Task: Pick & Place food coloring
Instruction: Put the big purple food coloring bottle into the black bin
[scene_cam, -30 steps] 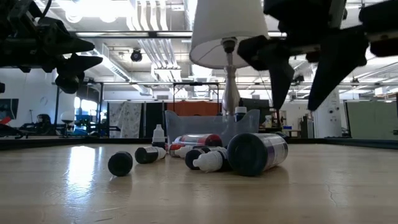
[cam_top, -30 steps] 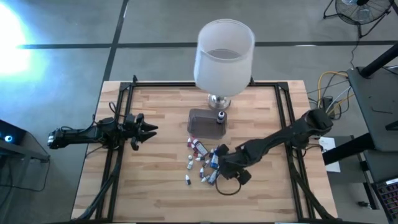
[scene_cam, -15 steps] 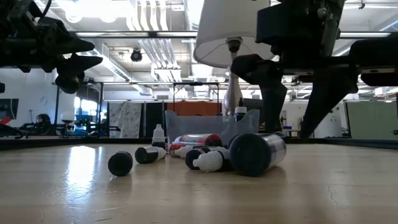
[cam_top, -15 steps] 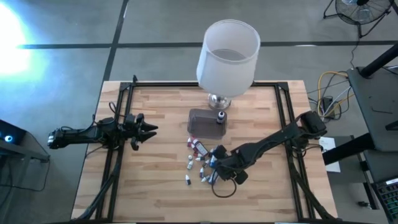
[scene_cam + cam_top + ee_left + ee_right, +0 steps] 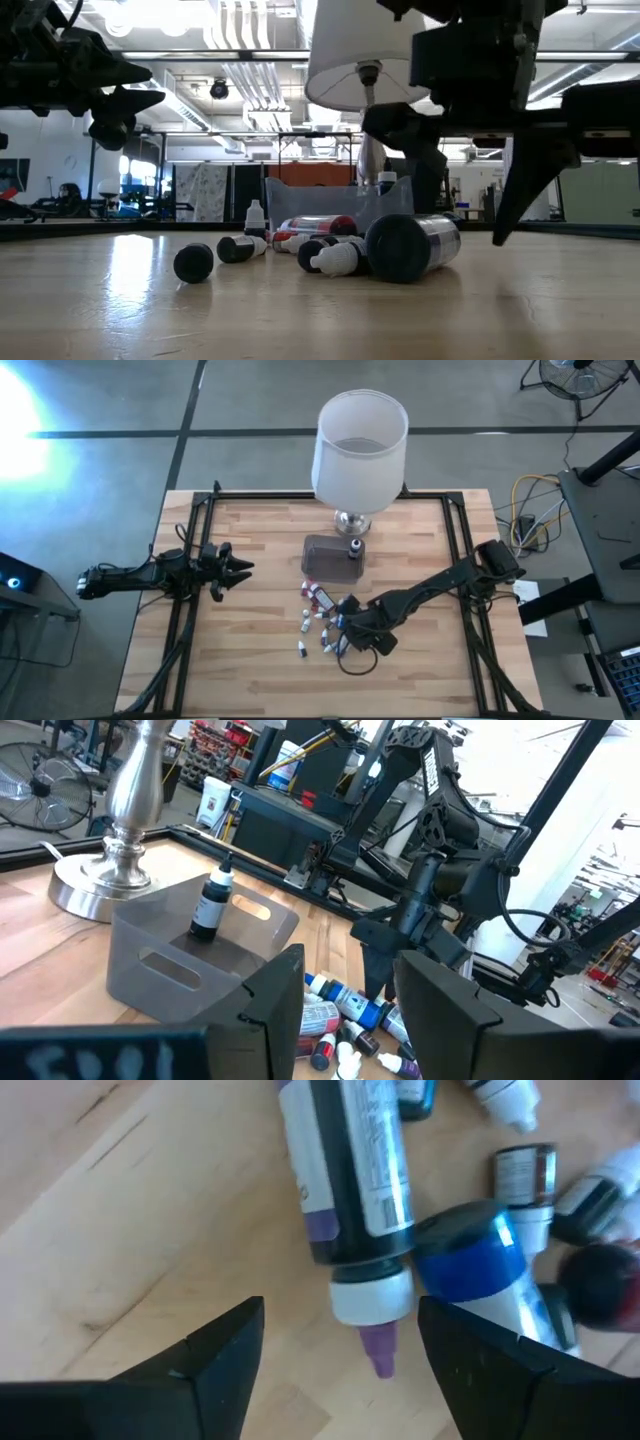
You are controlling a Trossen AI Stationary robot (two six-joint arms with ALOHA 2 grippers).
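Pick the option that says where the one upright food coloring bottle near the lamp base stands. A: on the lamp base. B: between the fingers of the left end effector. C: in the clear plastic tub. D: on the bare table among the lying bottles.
C: the left wrist view shows the upright bottle standing in the clear tub, beside the lamp base.

tub (image 5: 331,557) in front of lamp (image 5: 360,452) | one bottle (image 5: 353,548) in tub | bottles (image 5: 322,620) in front of tub | right gripper (image 5: 345,632) over them
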